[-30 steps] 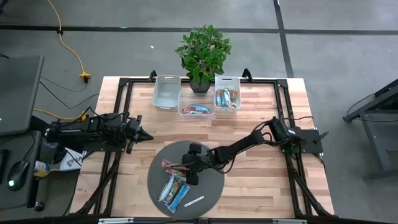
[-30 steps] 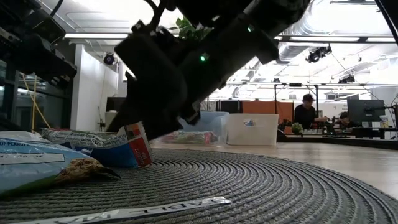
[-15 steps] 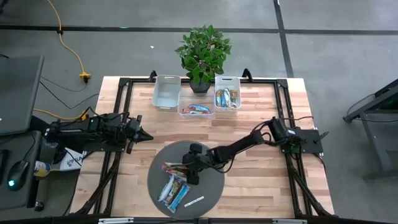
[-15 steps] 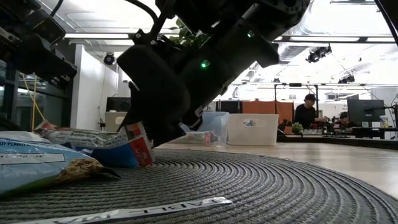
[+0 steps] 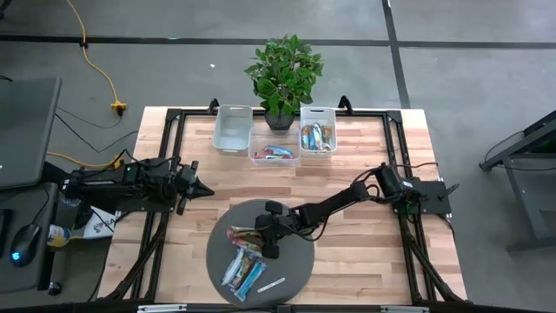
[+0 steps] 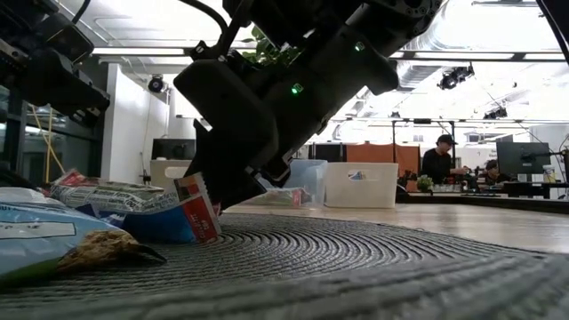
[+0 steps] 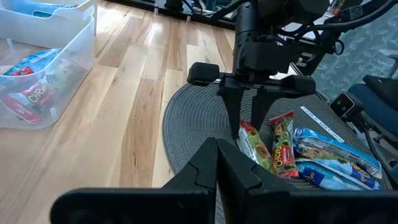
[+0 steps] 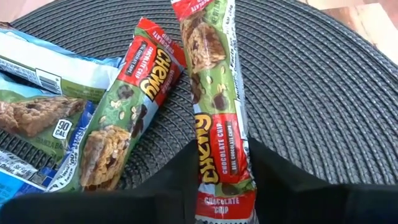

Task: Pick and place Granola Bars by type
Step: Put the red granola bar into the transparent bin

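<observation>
Red-wrapped granola bar [image 8: 214,124] between right end effector [image 8: 221,180] fingers, seemingly gripped, grey woven mat [image 8: 311,93]

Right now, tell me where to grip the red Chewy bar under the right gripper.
Take the red Chewy bar across its narrow width near the end, from above. It lies flat on the woven mat, and the right gripper already straddles it there.

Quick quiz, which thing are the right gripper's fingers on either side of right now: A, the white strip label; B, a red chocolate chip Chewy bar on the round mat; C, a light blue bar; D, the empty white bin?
B: in the right wrist view the right gripper has its two dark fingers on either side of the red Chewy bar, which lies on the woven mat.
</observation>
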Available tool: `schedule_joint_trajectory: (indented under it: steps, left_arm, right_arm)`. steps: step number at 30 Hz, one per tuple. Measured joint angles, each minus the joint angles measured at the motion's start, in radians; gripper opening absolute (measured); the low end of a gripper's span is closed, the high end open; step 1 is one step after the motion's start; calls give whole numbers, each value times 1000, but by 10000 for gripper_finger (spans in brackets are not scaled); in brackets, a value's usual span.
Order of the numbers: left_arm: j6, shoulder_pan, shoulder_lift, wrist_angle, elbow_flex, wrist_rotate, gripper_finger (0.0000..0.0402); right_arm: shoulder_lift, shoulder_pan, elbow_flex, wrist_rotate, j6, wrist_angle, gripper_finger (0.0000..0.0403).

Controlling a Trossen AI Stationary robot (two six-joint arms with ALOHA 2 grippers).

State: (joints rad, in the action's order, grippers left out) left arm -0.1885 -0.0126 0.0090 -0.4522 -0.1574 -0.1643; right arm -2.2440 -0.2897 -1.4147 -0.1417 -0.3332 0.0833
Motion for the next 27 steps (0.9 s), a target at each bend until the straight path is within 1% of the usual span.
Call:
schedule_joint_trajectory:
  steps: [7,11,17,27]
  left_arm:
    - [0,0,0,0,0,0,1]
    - [0,0,0,0,0,0,1]
    - [0,0,0,0,0,0,1]
    - [0,0,0,0,0,0,1]
  right_arm:
    - [8,21,2,6,-2,15,87]
    - [41,47,5,-4,10,-8,87]
    - [123,95,5,-38,69,-61,86]
    - [274,162,4,-27,106,-184,83]
